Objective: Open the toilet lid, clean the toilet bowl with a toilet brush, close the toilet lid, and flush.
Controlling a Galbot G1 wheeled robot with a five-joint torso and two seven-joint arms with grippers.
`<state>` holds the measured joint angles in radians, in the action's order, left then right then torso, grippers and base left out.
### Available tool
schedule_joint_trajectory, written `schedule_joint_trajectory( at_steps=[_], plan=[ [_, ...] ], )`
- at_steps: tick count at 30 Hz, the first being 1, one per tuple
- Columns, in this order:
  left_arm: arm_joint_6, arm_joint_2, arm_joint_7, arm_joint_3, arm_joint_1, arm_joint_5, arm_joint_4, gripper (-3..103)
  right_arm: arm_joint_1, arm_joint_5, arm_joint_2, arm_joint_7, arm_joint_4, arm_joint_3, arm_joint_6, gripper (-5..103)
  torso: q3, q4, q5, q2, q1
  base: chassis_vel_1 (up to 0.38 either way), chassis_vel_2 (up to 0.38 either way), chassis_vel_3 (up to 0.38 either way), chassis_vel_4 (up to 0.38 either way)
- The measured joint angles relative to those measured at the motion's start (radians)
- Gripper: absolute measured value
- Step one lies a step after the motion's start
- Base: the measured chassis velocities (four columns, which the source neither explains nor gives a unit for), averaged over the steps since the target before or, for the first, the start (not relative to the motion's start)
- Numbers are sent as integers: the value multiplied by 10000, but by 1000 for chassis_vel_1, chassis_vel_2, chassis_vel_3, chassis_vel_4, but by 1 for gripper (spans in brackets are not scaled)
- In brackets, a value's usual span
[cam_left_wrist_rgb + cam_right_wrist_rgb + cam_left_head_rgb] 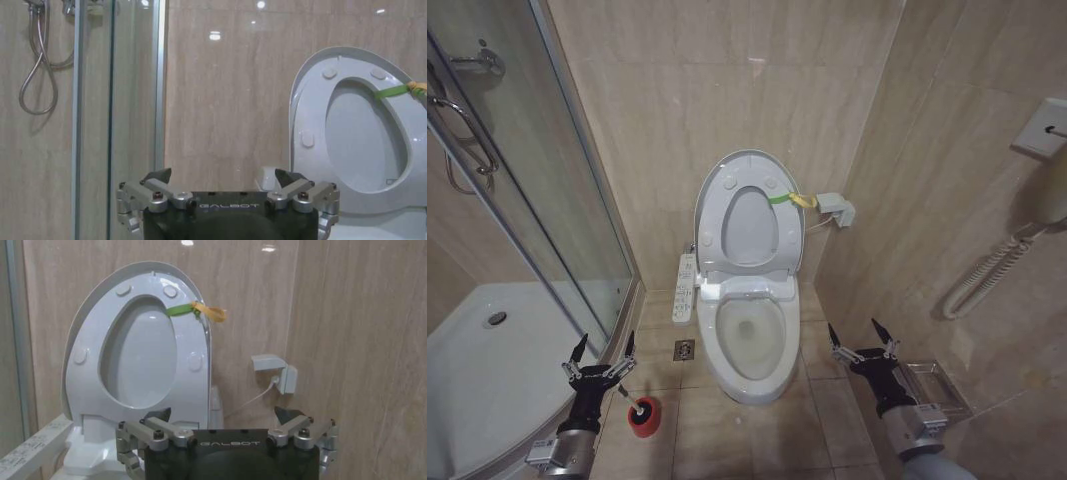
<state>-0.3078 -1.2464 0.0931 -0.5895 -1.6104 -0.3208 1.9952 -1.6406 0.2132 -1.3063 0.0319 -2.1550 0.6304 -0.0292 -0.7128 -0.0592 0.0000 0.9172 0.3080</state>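
Observation:
The toilet lid (749, 222) stands raised against the back wall with the seat ring (712, 215) folded up against it; a green-and-yellow strap (788, 199) hangs at its rim. Below, the white toilet bowl (749, 338) lies uncovered. The toilet brush (642, 416), with its red round base, stands on the floor tiles left of the bowl. My left gripper (605, 346) hovers open just above and left of the brush, holding nothing. To the right of the bowl my right gripper (854, 330) is open and empty too. The lid (363, 140) (137, 355) faces both wrist cameras.
A glass shower door (547, 200) and white shower tray (487, 350) close off the left. A control panel (685, 288) juts from the toilet's left side, with a floor drain (684, 349) below. A wall socket (837, 208), corded handset (987, 275) and clear holder (932, 385) line the right wall.

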Motion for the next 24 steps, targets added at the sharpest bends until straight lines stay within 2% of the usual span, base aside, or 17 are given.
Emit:
schedule_joint_trajectory(
  at_steps=[24],
  plan=[
    [-1, 0, 0, 0, 0, 0, -1, 100, 0, 0, 0, 0, 0, 0, 0, 100, 1, 0, 0, -1, -1, 0, 0, 0, 0]
  ],
)
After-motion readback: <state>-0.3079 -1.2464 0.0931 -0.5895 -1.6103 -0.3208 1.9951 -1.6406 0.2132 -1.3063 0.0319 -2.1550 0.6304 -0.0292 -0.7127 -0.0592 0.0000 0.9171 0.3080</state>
